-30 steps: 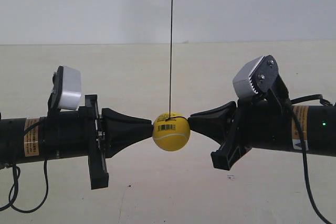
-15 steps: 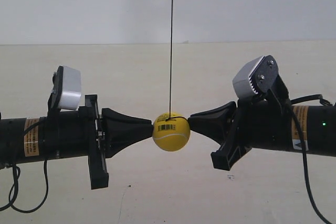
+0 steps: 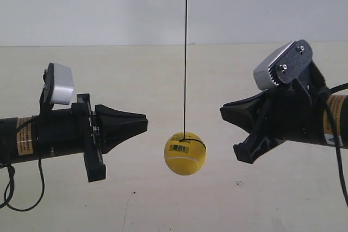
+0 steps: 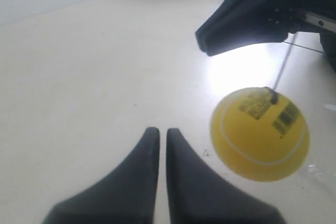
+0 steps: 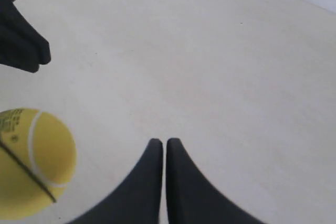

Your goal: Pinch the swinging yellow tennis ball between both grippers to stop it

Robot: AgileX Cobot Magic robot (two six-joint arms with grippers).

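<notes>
While the yellow tennis ball [image 3: 185, 153] hangs on its thin dark string [image 3: 185, 52] just below the centre of the exterior view, we see that neither arm touches it. The arm at the exterior view's left [image 3: 49, 134] and the arm at the exterior view's right [image 3: 304, 118] lie roughly level, their black pointed tips facing each other across a gap. The ball sits between those tips and a little lower than both. Each arm carries a grey-white camera block [image 3: 58, 83] on top and an orange label [image 3: 23, 135] on its barrel. Behind them a pale surface [image 3: 163, 80] meets a light wall [image 3: 109, 4]. In the left wrist view we find the left tool [image 4: 157, 132] closed on nothing at lower centre, its two fingers [image 4: 144, 166] parted only by a thin slit. The ball fills the lower right of that frame, clear of the fingers, with its barcode print and string knot on its upper side. In the right wrist view the right tool [image 5: 159, 142] is likewise closed and empty at lower centre, and the ball lies at lower left, apart from it.
</notes>
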